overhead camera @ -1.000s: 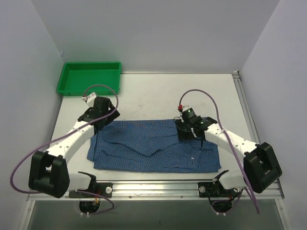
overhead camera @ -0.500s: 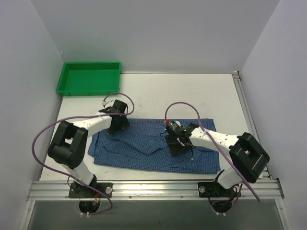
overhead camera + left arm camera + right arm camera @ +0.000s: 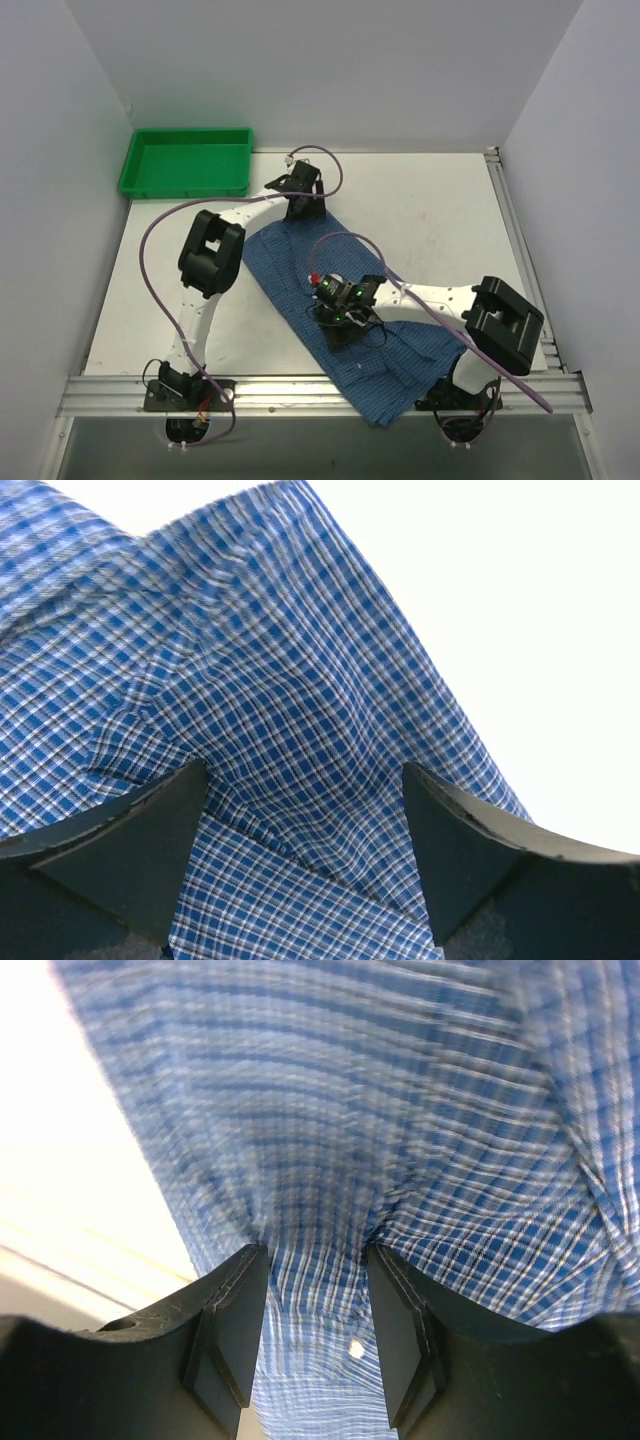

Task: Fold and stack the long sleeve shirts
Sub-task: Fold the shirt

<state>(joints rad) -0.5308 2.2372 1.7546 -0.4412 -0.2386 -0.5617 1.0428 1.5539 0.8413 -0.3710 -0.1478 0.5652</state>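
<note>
From above, the shirt point(image 3: 285, 265) is lying as a long band slanting across the white table point(image 3: 440, 220). That view is hiding how either pincer is standing. The left wrist camera is showing it: the left gripper point(image 3: 303, 208) is spread wide, with both fingers point(image 3: 110, 860) down at the cloth and the checked fabric puckering in the broad gap between them, not pinched. The right wrist camera is showing the right gripper point(image 3: 340, 322) half closed on a gathered fold of the shirt, with creases running into the narrow gap. A small white button point(image 3: 355, 1348) is sitting just below the pads.

The table is standing in a pale, plain-walled booth. A green tray point(image 3: 185, 190) is sitting at the far left corner, apart from the shirt, and a metal rail point(image 3: 280, 388) is running along the near edge.

The shirt's long axis is running from far-left, under the left gripper, to near-right, where its end is spilling over the rail beside the right arm's base. I cannot tell which end the collar is on.
</note>
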